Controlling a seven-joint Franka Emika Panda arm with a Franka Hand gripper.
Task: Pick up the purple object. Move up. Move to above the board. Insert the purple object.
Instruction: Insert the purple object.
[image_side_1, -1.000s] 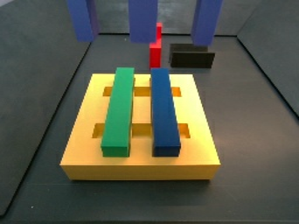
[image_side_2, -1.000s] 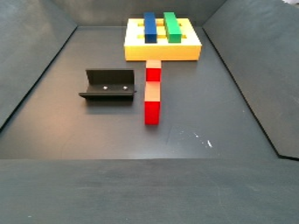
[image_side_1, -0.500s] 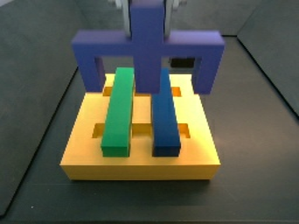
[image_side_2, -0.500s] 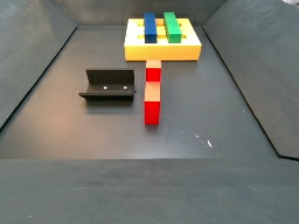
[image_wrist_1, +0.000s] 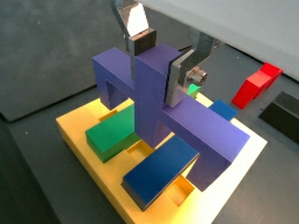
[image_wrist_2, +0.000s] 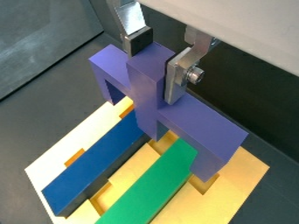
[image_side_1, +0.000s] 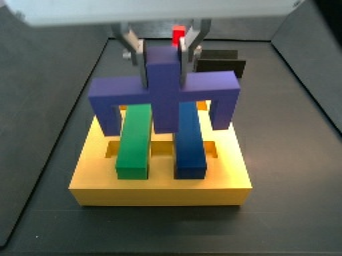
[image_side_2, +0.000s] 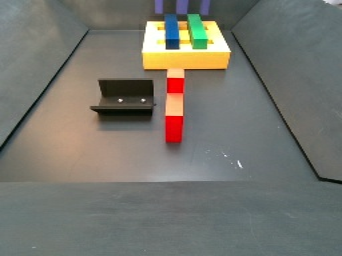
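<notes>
Hovering over the board (image_side_1: 94, 170) with the purple object (image_side_1: 163, 92) gripped.
Board below, green bar (image_side_1: 134, 140) and blue bar (image_side_1: 189, 138) lying lengthwise; the purple crossbar runs across them, legs pointing down toward the outer slots. End effector (image_wrist_2: 156, 54) sits directly above, plates pinched narrow on the raised stem.

In a side view the hand (image_side_1: 162, 45) is cut off by the top edge, so only its fingers and the lower part of its housing show, and it hides most of the red block (image_side_1: 178, 35) behind it. The purple object (image_side_1: 163, 90) covers the far ends of the green bar (image_side_1: 134, 140) and blue bar (image_side_1: 189, 138). In a side view the purple object (image_side_2: 181, 6) is cropped at twelve o'clock.
</notes>
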